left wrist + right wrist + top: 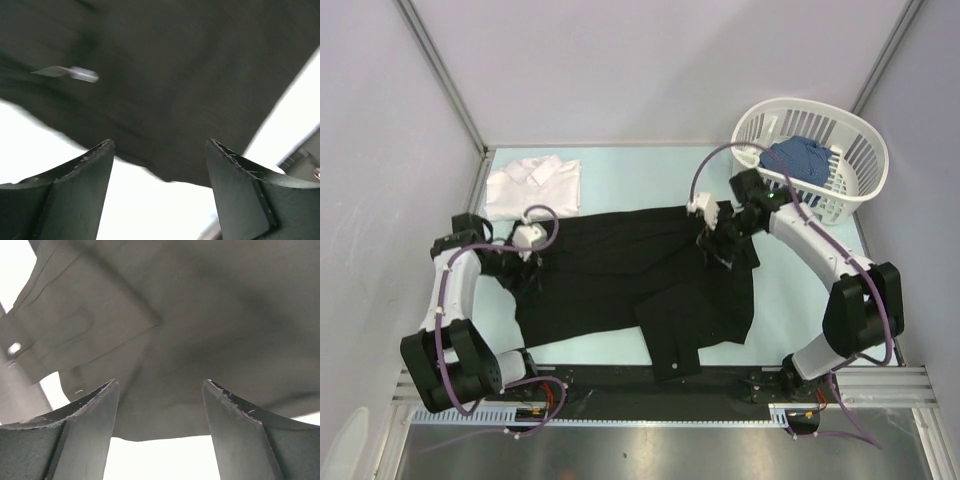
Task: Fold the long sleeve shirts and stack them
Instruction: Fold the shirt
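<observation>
The black shirt (640, 275) lies spread across the middle of the table, one sleeve trailing over the front edge. The white shirt (532, 185) lies folded at the back left. My left gripper (527, 262) is open at the black shirt's left edge; in the left wrist view (159, 165) the cloth's edge (165, 90) lies just beyond the fingertips. My right gripper (718, 243) is open over the shirt's upper right part; in the right wrist view (159, 405) black cloth with a buttoned cuff (30, 347) lies just ahead, none of it between the fingers.
A white slatted basket (840, 180) with a blue garment (800, 160) in it stands at the back right. Grey walls close in the back and both sides. A metal rail (660, 380) runs along the table's front edge.
</observation>
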You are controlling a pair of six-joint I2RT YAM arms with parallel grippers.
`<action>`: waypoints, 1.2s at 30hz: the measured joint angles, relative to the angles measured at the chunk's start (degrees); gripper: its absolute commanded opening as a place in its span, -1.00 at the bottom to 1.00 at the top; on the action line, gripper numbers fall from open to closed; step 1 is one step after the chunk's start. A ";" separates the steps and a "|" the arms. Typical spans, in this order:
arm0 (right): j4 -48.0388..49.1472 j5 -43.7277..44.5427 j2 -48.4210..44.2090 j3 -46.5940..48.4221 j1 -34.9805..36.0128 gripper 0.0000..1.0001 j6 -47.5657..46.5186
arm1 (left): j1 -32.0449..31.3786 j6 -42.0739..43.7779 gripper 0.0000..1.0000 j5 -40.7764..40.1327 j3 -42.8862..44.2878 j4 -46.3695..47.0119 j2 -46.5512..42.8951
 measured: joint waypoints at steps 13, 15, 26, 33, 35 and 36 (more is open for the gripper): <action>12.44 0.17 11.30 -9.86 7.19 0.19 14.36 | -3.21 10.62 0.42 -8.22 -15.61 -6.32 -4.07; 14.16 0.24 12.20 -9.86 7.32 0.13 15.91 | -3.23 10.88 0.43 -9.09 -16.00 -6.32 -5.35; 15.98 -1.88 13.64 -9.75 9.64 -0.84 17.88 | -3.32 10.84 0.47 -11.74 -16.09 -5.16 -3.96; 14.05 -2.10 11.02 -9.73 9.44 -1.00 17.79 | -3.96 15.65 0.42 -16.09 -18.93 -3.89 -4.07; 13.77 -2.10 9.51 -9.73 9.20 -1.00 17.81 | -4.09 17.11 0.40 -17.42 -20.04 -3.72 -4.24; 13.64 -2.08 8.66 -9.73 9.07 -1.00 17.84 | -4.13 17.62 0.41 -18.03 -20.22 -3.72 -4.24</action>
